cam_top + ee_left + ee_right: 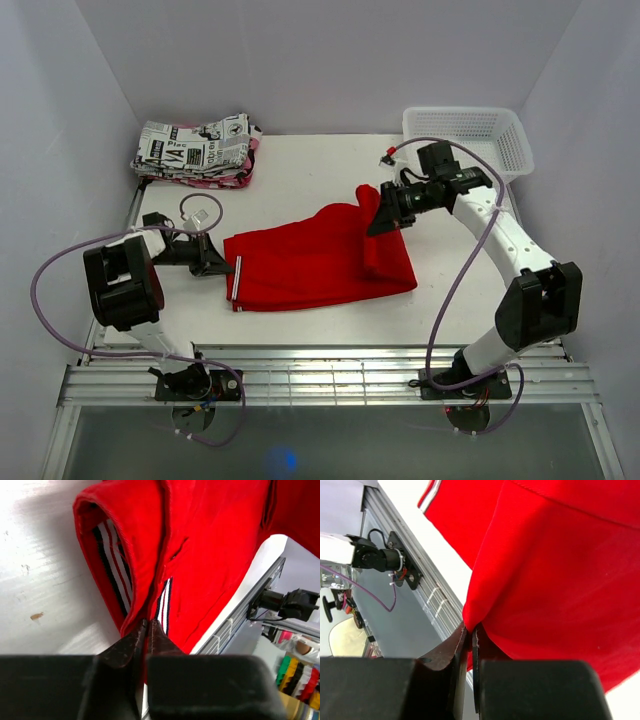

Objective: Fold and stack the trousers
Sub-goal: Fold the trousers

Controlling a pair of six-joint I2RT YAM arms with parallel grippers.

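The red trousers (310, 262) lie folded across the middle of the table, striped leg hems at the left end. My left gripper (222, 267) is shut on the leg-hem edge; the left wrist view shows the red cloth and its striped band (165, 600) pinched between the fingertips (148, 625). My right gripper (378, 222) is shut on the right end of the trousers and holds that end lifted above the table; the right wrist view shows a red fold (530, 580) hanging from the closed fingertips (470, 630).
A folded newspaper-print garment (195, 150) lies at the back left. A white mesh basket (470, 135) stands at the back right. The metal rail (320, 375) runs along the table's near edge.
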